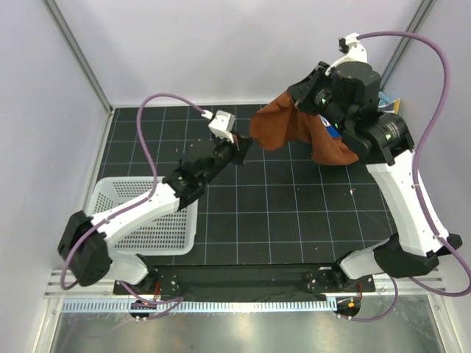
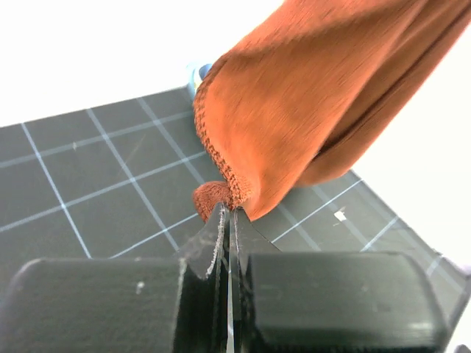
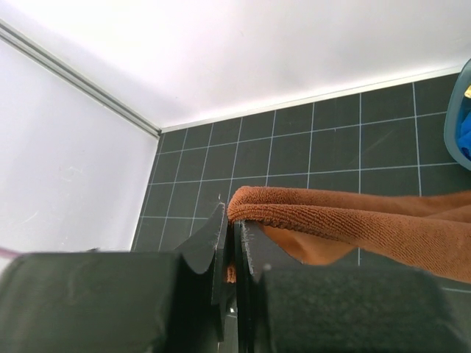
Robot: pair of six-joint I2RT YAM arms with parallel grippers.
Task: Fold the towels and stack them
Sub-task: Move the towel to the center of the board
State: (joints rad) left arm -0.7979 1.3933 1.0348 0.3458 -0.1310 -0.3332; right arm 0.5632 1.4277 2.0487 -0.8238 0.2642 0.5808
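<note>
Rust-brown terry towel is being held above the black gridded table, pinched by the clamped left gripper and clamped right gripper; a white mesh basket is being shown in top view alone.

Rust-brown terry towel: one.
Royal blue cloth: one seen, only a scrap of it, inside the tub.
Blue plastic tub: one, at the mat's far right corner, mostly hidden.
White mesh basket: one, at the mat's left edge.
Black gridded mat: one.
Black two-finger grippers: two, the left gripper and the right gripper.
Purple cables: two.
</note>
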